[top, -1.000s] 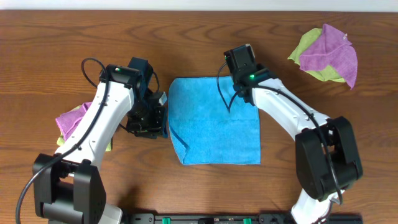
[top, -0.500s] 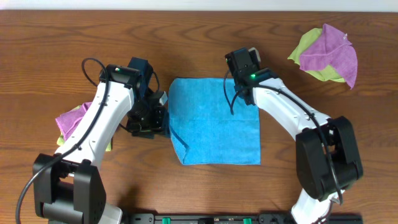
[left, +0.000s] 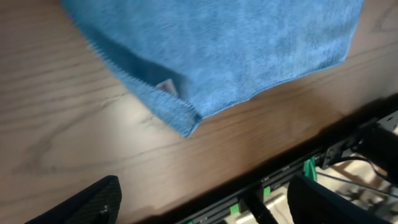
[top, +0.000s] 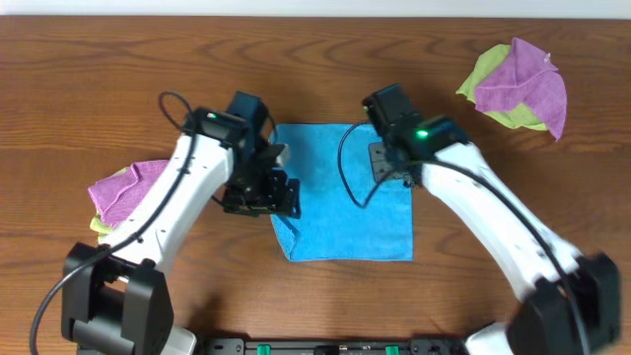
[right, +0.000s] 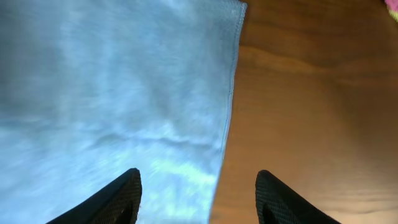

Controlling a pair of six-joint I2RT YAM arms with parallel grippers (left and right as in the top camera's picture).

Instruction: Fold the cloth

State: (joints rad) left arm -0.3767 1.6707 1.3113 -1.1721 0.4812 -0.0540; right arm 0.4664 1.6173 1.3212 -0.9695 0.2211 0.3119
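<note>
The bright blue cloth (top: 340,202) lies flat on the wooden table between the two arms, and its near left corner is turned over. In the left wrist view that doubled corner (left: 180,115) shows a small white tag. My left gripper (top: 264,192) hovers at the cloth's left edge, open, with nothing between its fingers (left: 93,202). My right gripper (top: 389,163) is over the cloth's upper right part. It is open, and the cloth's right edge (right: 229,112) runs up between its fingertips (right: 121,196).
A purple cloth on a lime-green one (top: 518,84) lies at the back right. Another purple and green pile (top: 123,192) lies under the left arm. A black rail (top: 375,345) runs along the table's front edge.
Both grippers have opened wider. The left arm has shifted right, over the cloth's left edge. The right arm has moved slightly toward me along the cloth's right side.
</note>
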